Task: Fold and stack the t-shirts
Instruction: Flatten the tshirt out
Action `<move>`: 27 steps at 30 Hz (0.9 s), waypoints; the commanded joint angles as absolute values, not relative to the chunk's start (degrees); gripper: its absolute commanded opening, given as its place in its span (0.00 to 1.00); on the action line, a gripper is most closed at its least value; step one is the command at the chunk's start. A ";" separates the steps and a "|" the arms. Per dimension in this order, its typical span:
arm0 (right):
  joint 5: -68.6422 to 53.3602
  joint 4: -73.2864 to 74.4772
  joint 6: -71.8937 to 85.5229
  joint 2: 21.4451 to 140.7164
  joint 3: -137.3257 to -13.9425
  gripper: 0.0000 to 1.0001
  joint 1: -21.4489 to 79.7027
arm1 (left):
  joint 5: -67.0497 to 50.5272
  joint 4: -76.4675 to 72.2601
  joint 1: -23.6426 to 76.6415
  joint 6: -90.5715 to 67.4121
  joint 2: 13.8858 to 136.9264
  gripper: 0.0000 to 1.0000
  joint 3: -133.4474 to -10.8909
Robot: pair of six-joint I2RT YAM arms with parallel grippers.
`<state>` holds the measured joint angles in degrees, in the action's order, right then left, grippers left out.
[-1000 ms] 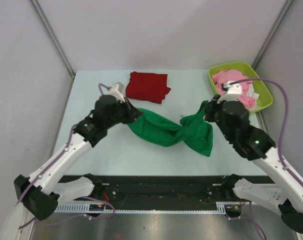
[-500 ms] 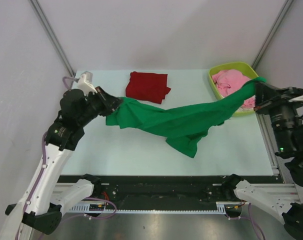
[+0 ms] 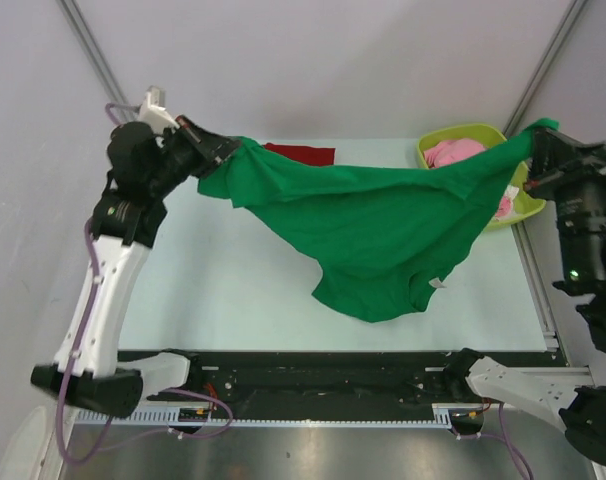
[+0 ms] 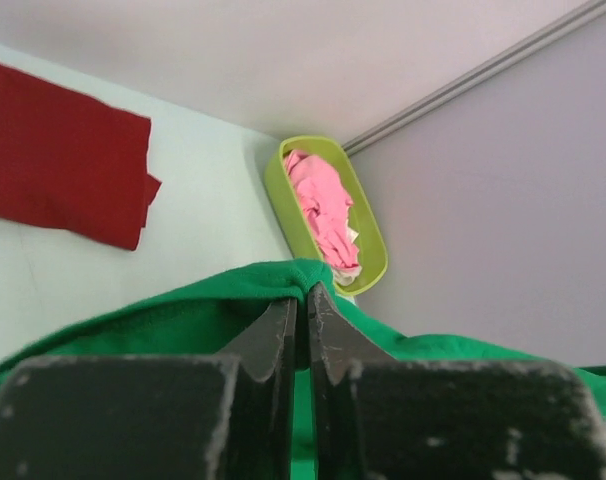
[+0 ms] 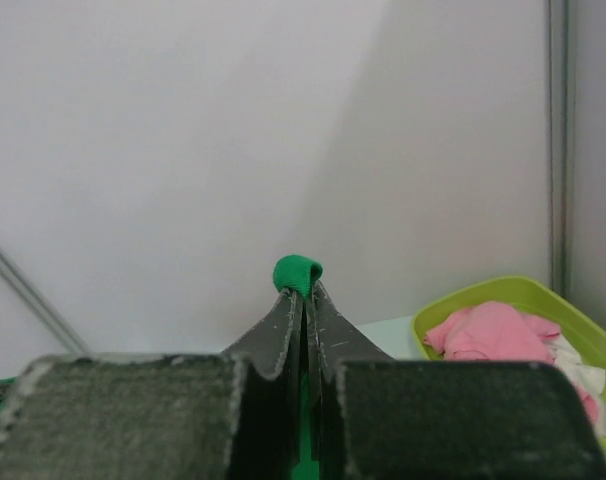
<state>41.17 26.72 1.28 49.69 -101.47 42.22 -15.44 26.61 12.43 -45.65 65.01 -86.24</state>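
Observation:
The green t-shirt (image 3: 373, 235) hangs stretched in the air between both arms, its lower part sagging toward the table's front. My left gripper (image 3: 226, 152) is shut on its left end at the far left, the cloth bunched over the fingertips (image 4: 301, 290). My right gripper (image 3: 536, 140) is shut on the right end, high at the far right, a green nub (image 5: 299, 272) poking out above its tips (image 5: 305, 293). The dark red t-shirt (image 3: 301, 151) lies folded at the back of the table, mostly hidden behind the green one in the top view, plain in the left wrist view (image 4: 63, 150).
A lime-green bin (image 3: 485, 132) at the back right corner holds a pink garment (image 3: 453, 153) and a bit of white cloth (image 3: 510, 203). The pale table (image 3: 203, 290) is walled on three sides. The arm bases and a black rail (image 3: 323, 385) run along the near edge.
Both grippers rose and moved apart toward the back corners, lifting the green t-shirt off the table and spreading it wide. It now covers most of the red t-shirt in the top view.

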 commanded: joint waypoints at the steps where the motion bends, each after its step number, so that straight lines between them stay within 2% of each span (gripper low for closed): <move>1: 46.31 18.55 -7.11 55.36 -102.39 0.00 42.89 | -22.84 21.11 9.59 -49.74 73.54 0.08 -91.84; 5: 44.65 19.15 -7.04 56.86 -106.08 0.00 42.98 | -25.31 19.86 9.40 -51.33 75.24 0.06 -95.01; 9: 40.62 21.27 -5.36 55.20 -107.23 0.00 43.15 | -26.62 18.46 9.40 -51.68 71.03 0.06 -93.00; 16: 29.46 28.64 1.30 48.87 -108.72 0.00 42.89 | -27.77 18.19 9.40 -53.87 54.51 0.06 -82.98; 21: 19.01 34.53 4.22 46.93 -115.47 0.00 37.19 | -28.91 20.12 9.40 -56.68 43.01 0.05 -78.32; 27: 11.35 40.25 7.29 51.58 -127.34 0.00 27.35 | -29.88 20.39 9.40 -59.76 39.20 0.05 -78.75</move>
<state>19.31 35.81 4.75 47.05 -122.61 31.51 -28.38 20.99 9.82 -56.12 38.30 -79.26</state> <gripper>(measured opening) 0.010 0.059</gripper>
